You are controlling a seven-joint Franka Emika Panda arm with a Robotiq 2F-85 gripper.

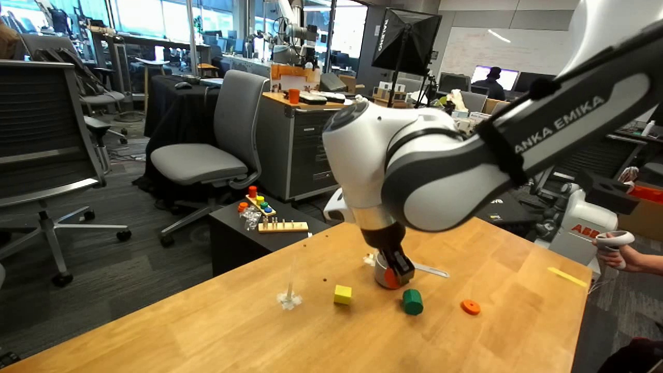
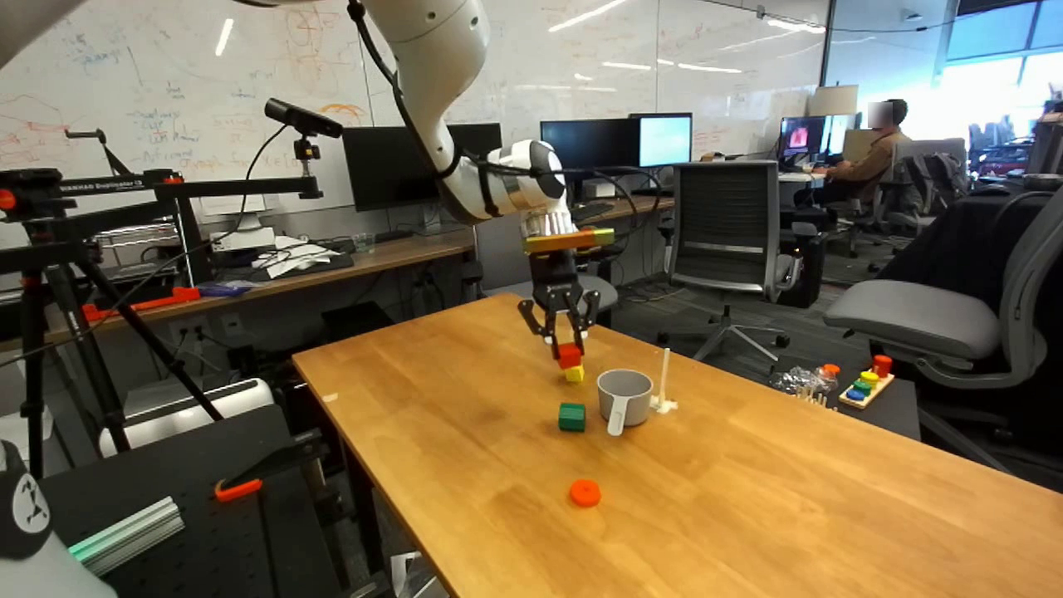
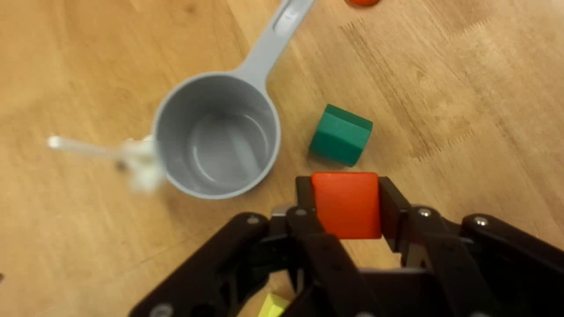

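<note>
Jaws of the gripper (image 2: 569, 353) clamp the red square-faced block (image 3: 346, 205) by opposite sides (flatness likely resists twisting), above the wooden table (image 2: 747, 473).

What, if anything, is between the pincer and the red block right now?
Nothing visible: in the wrist view the pincer is closed on the red block, its fingers against opposite sides. The green block and gray cup lie outside the grip.

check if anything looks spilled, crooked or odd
A thin white rod stands beside the grey cup, a ragged white lump around its base, perhaps an improvised mount. No spill shows; the red block sits squarely in the jaws.
</note>
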